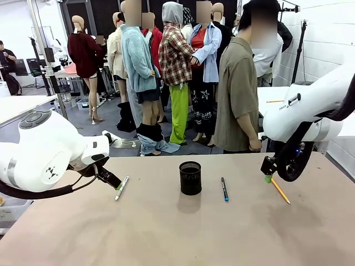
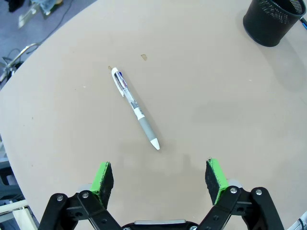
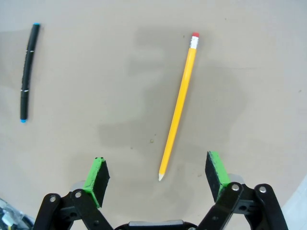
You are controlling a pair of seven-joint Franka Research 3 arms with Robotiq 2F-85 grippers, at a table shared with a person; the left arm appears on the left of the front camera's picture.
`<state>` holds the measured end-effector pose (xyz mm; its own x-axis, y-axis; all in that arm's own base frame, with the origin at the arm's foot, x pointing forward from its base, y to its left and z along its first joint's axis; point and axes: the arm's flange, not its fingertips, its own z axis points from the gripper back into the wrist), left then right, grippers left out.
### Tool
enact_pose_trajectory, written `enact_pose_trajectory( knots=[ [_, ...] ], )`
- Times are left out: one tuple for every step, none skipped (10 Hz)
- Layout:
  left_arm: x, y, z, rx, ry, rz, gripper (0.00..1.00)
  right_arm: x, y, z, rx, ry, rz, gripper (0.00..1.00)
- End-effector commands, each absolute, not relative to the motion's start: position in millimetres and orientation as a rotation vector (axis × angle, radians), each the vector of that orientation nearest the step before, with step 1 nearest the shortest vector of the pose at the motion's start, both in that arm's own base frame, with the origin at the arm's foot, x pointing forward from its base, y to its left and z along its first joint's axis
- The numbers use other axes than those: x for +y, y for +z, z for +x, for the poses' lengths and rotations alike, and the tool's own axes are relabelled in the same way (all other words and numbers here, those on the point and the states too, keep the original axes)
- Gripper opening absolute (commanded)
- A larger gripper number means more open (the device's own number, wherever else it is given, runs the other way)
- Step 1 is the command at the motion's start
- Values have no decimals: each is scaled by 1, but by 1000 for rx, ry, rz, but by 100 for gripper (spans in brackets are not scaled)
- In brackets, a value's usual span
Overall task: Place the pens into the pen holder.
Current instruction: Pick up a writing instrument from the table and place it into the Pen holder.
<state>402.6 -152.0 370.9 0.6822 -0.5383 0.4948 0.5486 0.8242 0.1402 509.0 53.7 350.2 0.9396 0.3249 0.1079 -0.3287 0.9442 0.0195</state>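
The black mesh pen holder (image 1: 190,178) stands upright mid-table, also in the top right corner of the left wrist view (image 2: 273,20). A white and grey pen (image 1: 121,188) (image 2: 135,108) lies left of it. My left gripper (image 2: 159,178) hangs open above the table just short of that pen's tip, nothing between its fingers. A dark pen with blue ends (image 1: 224,189) (image 3: 27,72) lies right of the holder. An orange pencil with a red eraser (image 1: 280,191) (image 3: 179,106) lies farther right. My right gripper (image 3: 158,177) is open over the pencil's pointed end.
A person (image 1: 239,94) stands at the far side of the table with their back turned. A white side table (image 1: 277,100) sits behind at right. The table's curved edge (image 2: 29,62) runs close to the left of the white pen.
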Motion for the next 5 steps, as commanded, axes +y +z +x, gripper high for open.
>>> enact_pose_trajectory(
  knots=[
    [-151, 371, 403, -550, -607, -21, 100, 53, 343, 523, -69, 320, 56, 100],
    [-151, 371, 403, -550, -607, -21, 100, 51, 334, 528, -58, 314, 50, 100],
    [-151, 371, 403, -550, -607, -21, 100, 49, 325, 532, -51, 273, 7, 100],
    [-151, 371, 403, -550, -607, -21, 100, 50, 318, 535, -59, 259, -14, 100],
    [-151, 371, 403, -550, -607, -21, 100, 50, 312, 537, -60, 245, -32, 100]
  ],
)
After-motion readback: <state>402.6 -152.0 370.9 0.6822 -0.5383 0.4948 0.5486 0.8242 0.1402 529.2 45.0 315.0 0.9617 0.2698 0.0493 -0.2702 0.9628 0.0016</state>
